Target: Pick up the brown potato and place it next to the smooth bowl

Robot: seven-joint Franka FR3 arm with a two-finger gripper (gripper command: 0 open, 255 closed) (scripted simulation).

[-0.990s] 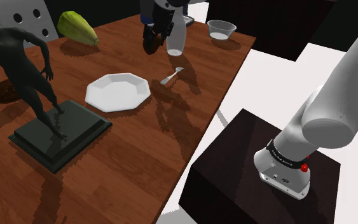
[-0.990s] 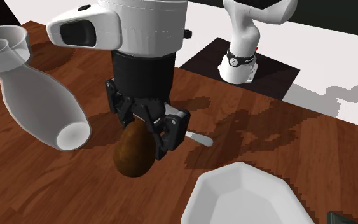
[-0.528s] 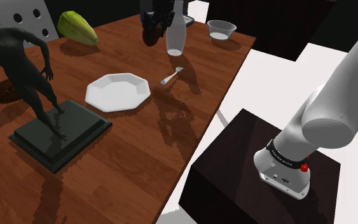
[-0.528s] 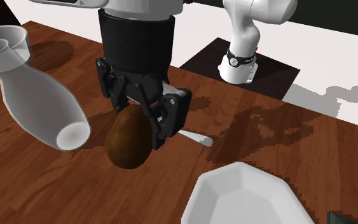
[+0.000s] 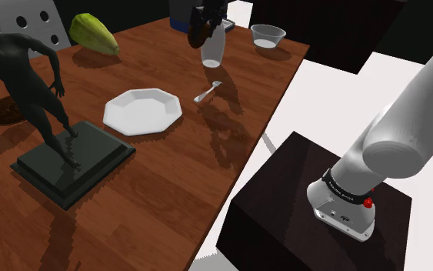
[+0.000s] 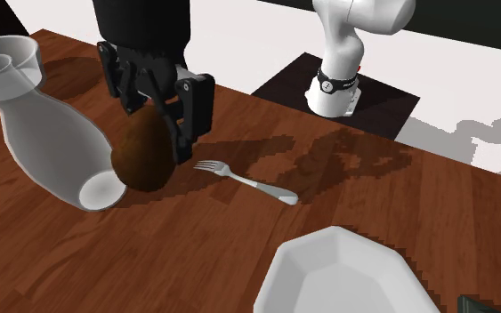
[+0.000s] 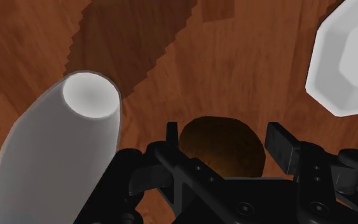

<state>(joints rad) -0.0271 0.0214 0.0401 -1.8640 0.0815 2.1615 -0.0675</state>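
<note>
One brown oval potato [image 6: 141, 156], clenched in the all-black pincer [image 6: 155, 124]; held above the brown wooden surface [image 6: 373, 204]; just beside the white narrow-necked vase [image 6: 48, 147]; silver fork [image 6: 244, 180] near; clear smooth bowl [image 5: 268, 34] well apart, at the surface's far right corner.

Evenly bright renders; jagged, blocky shadows fall on the wooden table [image 5: 168, 162]; no glare or blur.

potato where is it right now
In the second exterior view the brown potato is clasped in the jaws above the wooden table, close beside the white vase on its left, with the fork to its right.
</note>
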